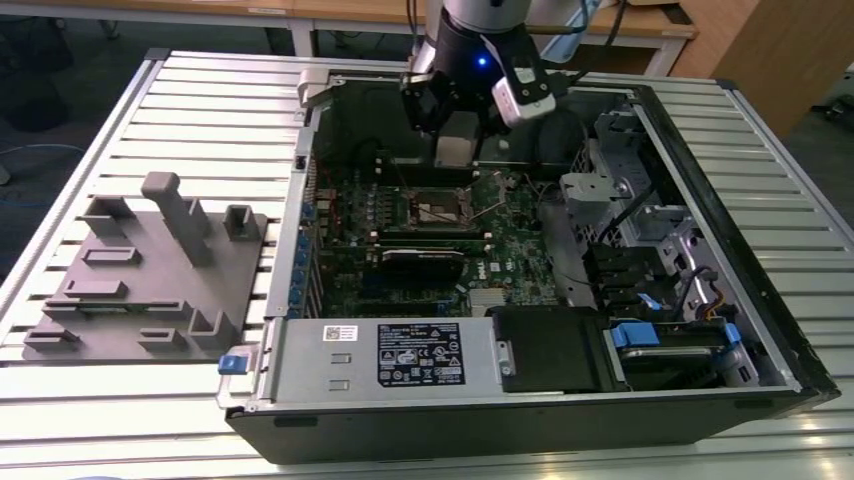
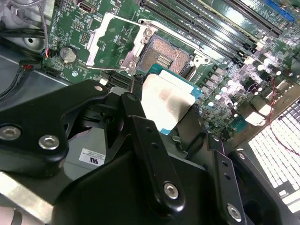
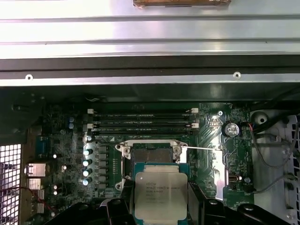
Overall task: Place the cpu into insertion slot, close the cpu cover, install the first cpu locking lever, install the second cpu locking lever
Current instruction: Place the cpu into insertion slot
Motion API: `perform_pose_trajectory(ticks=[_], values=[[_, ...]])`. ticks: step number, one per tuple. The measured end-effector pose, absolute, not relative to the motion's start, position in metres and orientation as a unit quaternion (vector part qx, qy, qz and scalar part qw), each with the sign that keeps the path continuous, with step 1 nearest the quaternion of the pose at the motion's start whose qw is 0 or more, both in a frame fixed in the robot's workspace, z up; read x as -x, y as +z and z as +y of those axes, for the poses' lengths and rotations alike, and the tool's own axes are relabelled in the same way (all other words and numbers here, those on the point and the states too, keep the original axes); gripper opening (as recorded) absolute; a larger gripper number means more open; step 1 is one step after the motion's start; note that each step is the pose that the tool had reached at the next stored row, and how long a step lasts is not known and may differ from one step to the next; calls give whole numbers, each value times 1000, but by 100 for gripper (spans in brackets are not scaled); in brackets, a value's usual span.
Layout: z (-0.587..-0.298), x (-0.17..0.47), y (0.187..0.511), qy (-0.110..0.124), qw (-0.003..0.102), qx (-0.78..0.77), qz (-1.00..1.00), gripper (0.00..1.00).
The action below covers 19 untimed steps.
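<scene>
In the first wrist view the cpu point(image 3: 161, 194) runs out of the picture at one edge. The dark fingers point(image 3: 199, 206) flanking it are cut off as well. In the second wrist view glare whitens the cpu point(image 2: 166, 101), and the gripper's black linkage hides the edge nearest the camera. From the exterior view we make the cpu point(image 1: 454, 152) out only as a pale patch under the arm, whose head blocks the back of the case point(image 1: 507, 430).

The gripper point(image 2: 164, 112) is closed on the cpu, with one finger against each of two opposite edges and the chip clamped flat between them.

We see the cpu held above the slot point(image 3: 152, 154), not seated in it. The slot's dark contact field lies bare in its silvery frame on the green board point(image 1: 514, 260). The cover point(image 2: 117, 40) is swung open, raised off the slot along one side and apart from the cpu. We cannot tell how much air separates cpu and slot.
</scene>
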State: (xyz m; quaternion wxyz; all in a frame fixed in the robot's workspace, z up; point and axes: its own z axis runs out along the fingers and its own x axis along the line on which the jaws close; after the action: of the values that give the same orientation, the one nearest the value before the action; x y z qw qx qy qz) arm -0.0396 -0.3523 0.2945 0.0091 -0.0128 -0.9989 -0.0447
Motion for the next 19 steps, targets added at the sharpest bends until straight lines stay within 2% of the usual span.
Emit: perform_pose_trajectory(ticks=[19], values=[[-352, 40, 285, -45, 9, 8, -999, 54]])
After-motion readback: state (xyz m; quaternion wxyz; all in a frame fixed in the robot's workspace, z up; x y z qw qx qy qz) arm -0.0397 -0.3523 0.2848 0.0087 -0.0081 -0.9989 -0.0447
